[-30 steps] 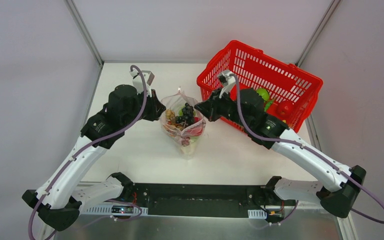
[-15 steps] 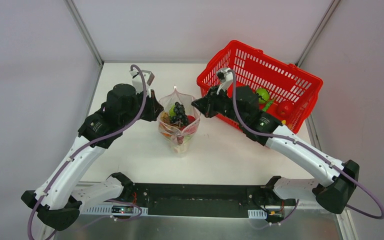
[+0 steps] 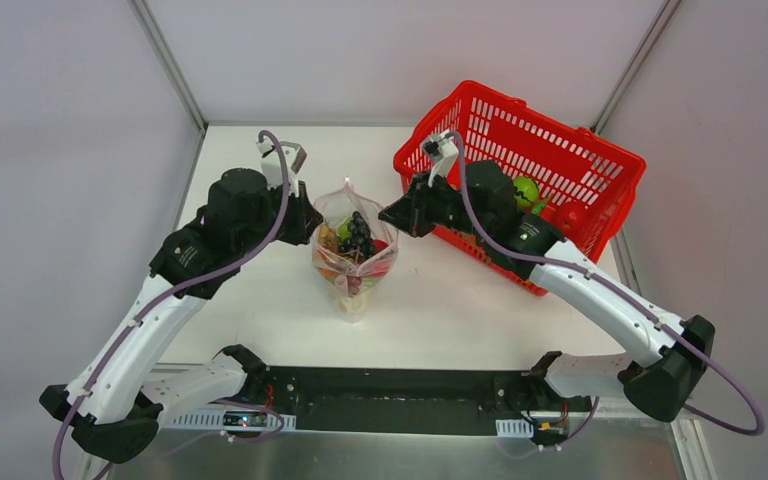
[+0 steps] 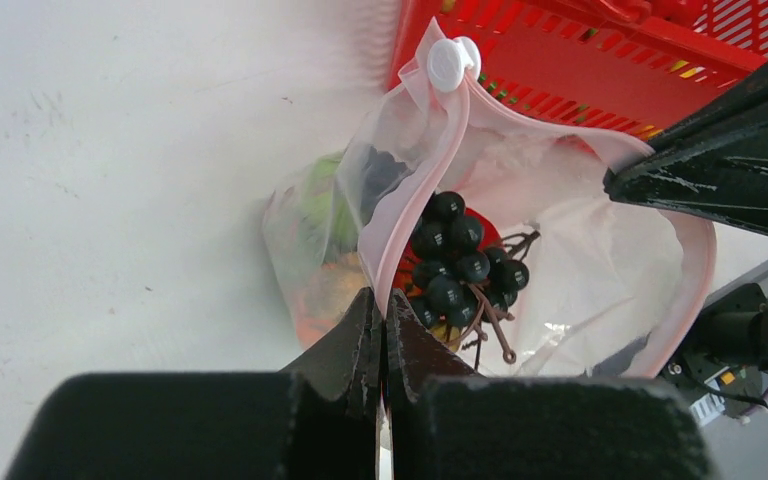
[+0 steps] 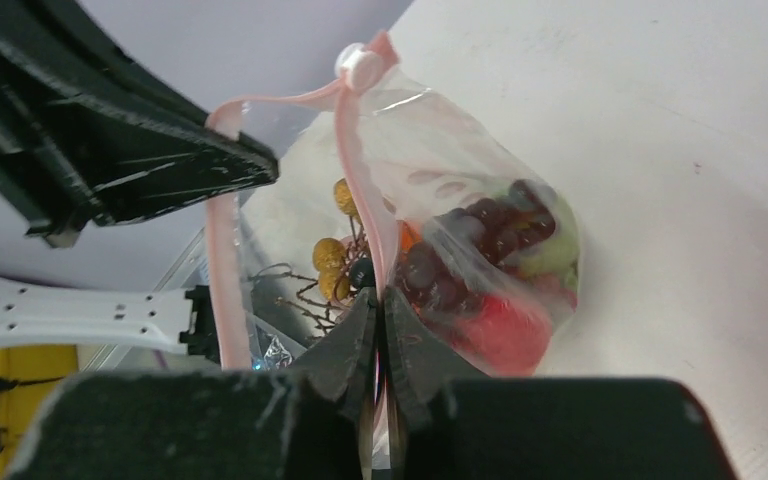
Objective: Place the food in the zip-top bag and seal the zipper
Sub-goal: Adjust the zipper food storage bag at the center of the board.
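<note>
- The white table (image 3: 260, 300) begins just past the arm bases. Over it is the zip-top bag (image 3: 352, 288), its lower end toward the near edge and its mouth spread open between the two grippers.
- The left gripper (image 3: 311, 219) has its jaws pinched tight on the left side of the zipper (image 4: 440, 150), with the pink strip clamped between the tips.
- The right gripper (image 3: 386, 214) faces it from the other side, its jaws drawn narrow on the right side of the strip.
- Inside the bag, dark grapes (image 3: 359, 232) lie on top, with a red fruit (image 5: 495, 335), a green leafy piece (image 4: 320, 195) against the wall and yellow pieces (image 5: 328, 255).
- The white slider (image 4: 450, 62) sits at the far end of the zipper.
- Farthest back, the red basket (image 3: 535, 135) stands at the table's right, just behind the right gripper. It holds a green fruit (image 3: 527, 189) and a red round fruit (image 3: 570, 214).
</note>
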Robot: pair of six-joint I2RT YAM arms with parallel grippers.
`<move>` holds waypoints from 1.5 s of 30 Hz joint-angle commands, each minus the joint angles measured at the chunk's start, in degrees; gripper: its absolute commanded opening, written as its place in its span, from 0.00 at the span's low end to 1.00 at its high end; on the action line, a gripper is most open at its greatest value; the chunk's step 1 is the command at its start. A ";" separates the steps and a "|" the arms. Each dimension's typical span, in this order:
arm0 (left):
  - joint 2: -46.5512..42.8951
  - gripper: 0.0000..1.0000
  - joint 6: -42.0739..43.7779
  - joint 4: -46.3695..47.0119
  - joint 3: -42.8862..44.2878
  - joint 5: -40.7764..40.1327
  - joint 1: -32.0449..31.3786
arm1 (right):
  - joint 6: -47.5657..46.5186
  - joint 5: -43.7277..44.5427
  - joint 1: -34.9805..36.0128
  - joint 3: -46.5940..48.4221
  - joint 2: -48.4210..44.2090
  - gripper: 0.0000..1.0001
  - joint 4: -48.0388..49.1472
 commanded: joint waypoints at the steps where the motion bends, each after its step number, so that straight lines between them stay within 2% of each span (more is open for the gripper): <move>1: -1.60 0.00 0.07 3.85 2.35 3.72 0.03 | -0.22 -5.27 0.03 0.65 -3.70 0.07 5.16; 5: -0.63 0.00 0.05 4.53 1.00 2.65 0.11 | 1.37 0.68 -0.63 -1.93 -2.80 0.10 5.10; 9: 1.66 0.00 -0.78 4.01 0.60 4.40 0.11 | 2.33 -0.47 -1.19 -0.18 1.31 0.11 0.45; 13: 1.61 0.00 -0.93 5.46 -0.08 5.01 0.11 | 2.06 -0.80 -1.20 -0.59 1.31 0.14 1.20; 15: 1.49 0.00 -0.93 5.92 -0.34 5.01 0.11 | 1.38 -0.39 -1.27 -0.40 0.71 0.24 1.32; 17: 1.51 0.00 -0.86 6.14 -0.53 5.15 0.11 | 0.72 0.18 -1.25 -0.40 -0.08 0.41 1.57; 18: 1.51 0.00 -0.84 6.31 -0.67 5.08 0.11 | 0.48 0.61 -1.21 -0.39 -0.29 0.53 1.51; 19: 1.59 0.00 -0.84 6.40 -0.80 5.25 0.11 | 0.14 0.67 -1.19 -0.36 -0.42 0.59 1.36; 22: 1.75 0.00 -0.92 6.68 -0.94 6.08 0.11 | -1.19 1.01 -1.27 0.97 0.08 0.67 -0.04; 30: 1.76 0.00 0.00 6.82 -0.71 8.01 0.07 | -3.52 1.00 -1.21 3.55 1.83 0.69 0.83; 37: 0.07 0.00 3.46 7.32 -1.43 11.07 0.11 | -8.61 5.67 -3.82 0.23 -1.66 0.61 4.02; 42: -0.58 0.00 9.66 9.07 -1.16 23.53 0.11 | -7.73 1.46 -9.68 -5.07 -5.23 0.54 8.20; 45: -0.93 0.00 13.38 8.45 0.67 32.92 0.11 | -10.77 -5.01 -11.54 -9.99 -8.69 0.53 11.98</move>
